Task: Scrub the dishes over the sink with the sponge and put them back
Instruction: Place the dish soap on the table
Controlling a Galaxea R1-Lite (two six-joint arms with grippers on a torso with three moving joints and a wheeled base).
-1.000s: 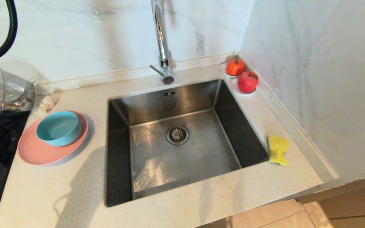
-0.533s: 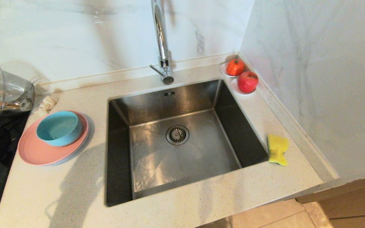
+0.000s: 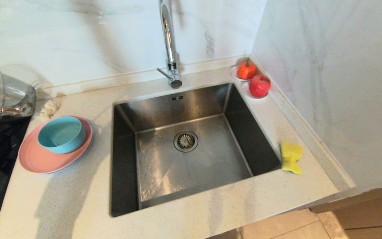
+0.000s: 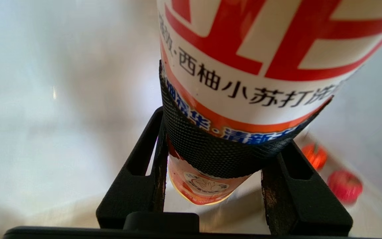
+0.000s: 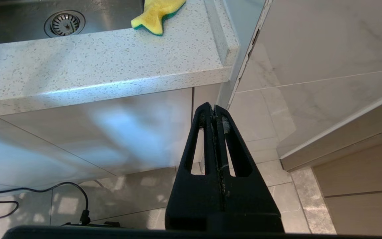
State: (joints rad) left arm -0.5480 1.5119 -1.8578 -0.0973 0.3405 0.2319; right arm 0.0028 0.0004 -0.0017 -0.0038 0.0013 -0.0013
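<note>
Three dishes stand stacked on the counter (image 3: 78,199) to the left of the sink (image 3: 191,186): the teal-blue bowl (image 3: 61,134) sits on the pink plate (image 3: 45,159), and under that we can make out only a thin grey-blue rim (image 3: 91,143), which we take to be the second plate. We judge they wait there, within the left arm's reach, as none has yet been scrubbed.

One sponge (image 3: 290,156), yellow with a green underside, lies on the counter just beside the sink's right edge, untouched, handy for the right arm.

One left gripper (image 4: 211,176), seen only from its own wrist camera, has its fingers (image 4: 138,172) closed around a detergent bottle (image 4: 244,73) with a red and white label, the mesh-clad pads wrapped on the bottle's lower body. We judge the soap is being brought in ahead of scrubbing.

One right gripper (image 5: 215,111) hangs parked in front of the counter edge, its fingers pressed together on nothing.

Sundries: faucet (image 3: 169,43), two red fruit (image 3: 259,85) in the back corner, a tipped glass jug (image 3: 12,96).

Compared with a second ago, a black cable at the head view's upper left has gone from sight, and the shadow over the near counter has shifted; the dishes and sponge lie unmoved.
</note>
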